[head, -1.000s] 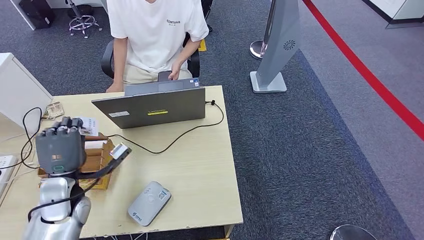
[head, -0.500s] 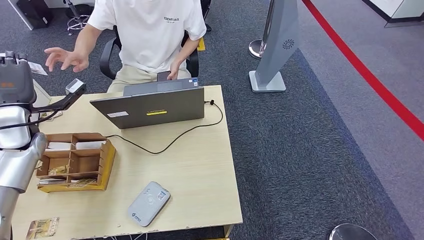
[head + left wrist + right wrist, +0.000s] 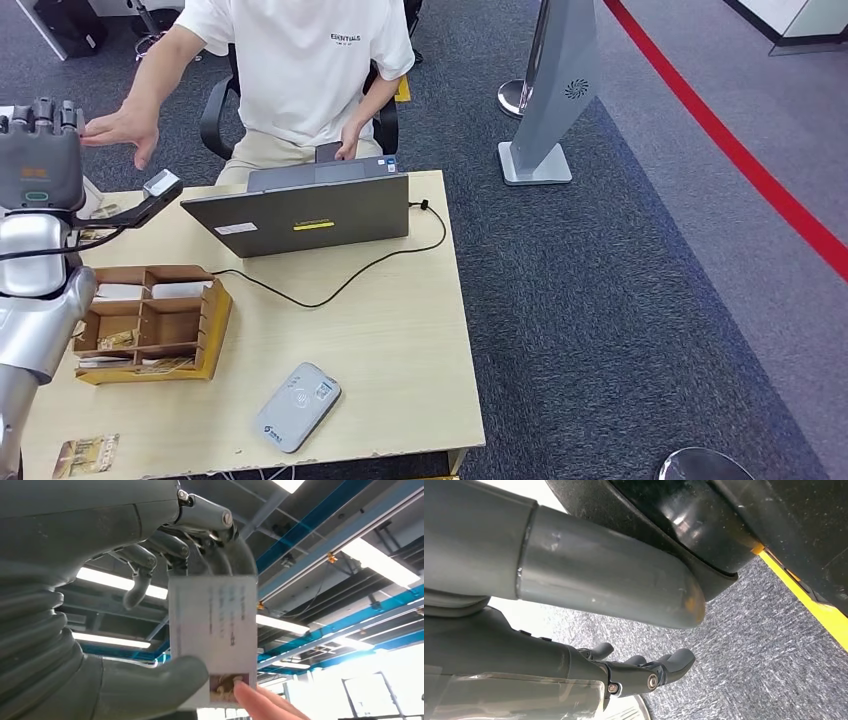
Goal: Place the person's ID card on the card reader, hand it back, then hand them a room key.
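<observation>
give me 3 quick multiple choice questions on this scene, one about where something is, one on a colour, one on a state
1. Where does the card reader lie on the table?
A. by the near edge
B. on the laptop
C. in the cardboard organiser

2. What colour is the floor stripe?
A. green
B. red
C. white

3. What is the left hand doing?
A. resting flat on the table
B. hanging with nothing in it
C. holding up a card

Key: 1 A, the reader sits near the table's front edge, apart from the laptop. 2 B, the stripe is red. 3 C, the card sits between thumb and fingers, with the person's fingertip on its corner.
</observation>
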Robot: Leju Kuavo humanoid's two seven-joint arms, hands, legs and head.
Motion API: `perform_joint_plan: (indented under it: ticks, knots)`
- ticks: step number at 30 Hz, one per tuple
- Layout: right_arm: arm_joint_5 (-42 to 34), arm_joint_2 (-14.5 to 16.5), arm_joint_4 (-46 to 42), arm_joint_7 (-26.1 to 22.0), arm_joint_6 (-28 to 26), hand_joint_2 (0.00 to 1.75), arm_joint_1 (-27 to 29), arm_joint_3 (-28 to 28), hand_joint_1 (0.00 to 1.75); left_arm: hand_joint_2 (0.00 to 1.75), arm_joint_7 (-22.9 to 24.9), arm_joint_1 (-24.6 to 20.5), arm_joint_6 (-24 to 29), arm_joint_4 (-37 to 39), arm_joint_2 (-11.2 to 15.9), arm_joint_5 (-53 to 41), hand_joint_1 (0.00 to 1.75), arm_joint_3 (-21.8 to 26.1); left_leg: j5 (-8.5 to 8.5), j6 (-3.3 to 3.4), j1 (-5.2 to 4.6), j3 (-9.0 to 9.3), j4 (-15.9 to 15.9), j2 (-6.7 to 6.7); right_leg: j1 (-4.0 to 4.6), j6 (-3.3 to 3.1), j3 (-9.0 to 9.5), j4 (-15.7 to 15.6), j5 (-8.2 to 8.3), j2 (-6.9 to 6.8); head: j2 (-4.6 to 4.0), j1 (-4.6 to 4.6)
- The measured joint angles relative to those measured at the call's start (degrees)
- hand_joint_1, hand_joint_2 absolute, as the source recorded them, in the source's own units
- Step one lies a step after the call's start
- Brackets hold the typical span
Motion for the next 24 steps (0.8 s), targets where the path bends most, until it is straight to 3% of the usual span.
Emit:
perform_joint_plan:
  ticks: [5, 9, 15, 19, 24]
  knots:
    - [-0.6, 0.0, 0.0, 0.2, -0.5, 0.00, 0.0, 0.0, 0.00, 1.75, -1.4, 1.6, 0.1, -1.2, -1.2, 0.0, 0.00, 0.8, 0.00, 0.00, -0.01, 0.00, 0.0, 0.00, -0.01, 0.00, -0.01, 0.0, 0.00, 0.00, 0.00, 0.00]
    - [-1.8, 0.0, 0.0, 0.3, -1.0, 0.00, 0.1, 0.0, 0.00, 1.75, -3.9, 5.4, -0.6, -6.7, -2.5, 0.1, 0.00, 2.2, -0.01, 0.01, -0.04, -0.01, 0.0, 0.00, -0.02, 0.00, -0.01, 0.0, 0.00, 0.00, -0.01, 0.00]
    - [-4.5, 0.0, 0.0, 0.3, -2.8, 0.00, 1.1, -0.2, 0.00, 1.75, -6.2, 19.6, -6.5, -25.0, -4.0, 0.0, 0.00, 3.7, -0.13, 0.08, -0.06, -0.02, 0.0, 0.11, -0.04, 0.03, -0.04, -0.1, -0.06, 0.09, 0.00, 0.00]
    - [-5.6, -0.1, 0.0, 0.3, -3.5, 0.00, 1.8, -0.6, 0.00, 1.75, -3.2, 28.8, -8.7, -35.7, -2.5, 0.0, 0.00, 2.0, -0.16, 0.09, -0.05, -0.05, 0.0, 0.13, -0.04, 0.07, -0.09, -0.1, -0.12, 0.10, 0.00, -0.01]
    - [-7.0, -0.2, 0.1, 0.3, -3.9, 0.00, 2.4, -0.9, 0.00, 1.75, 1.1, 36.5, -8.3, -42.8, -0.6, 0.0, 0.00, -2.9, -0.20, 0.07, -0.06, -0.08, 0.0, 0.13, -0.04, 0.10, -0.08, -0.1, -0.15, 0.10, -0.01, -0.01]
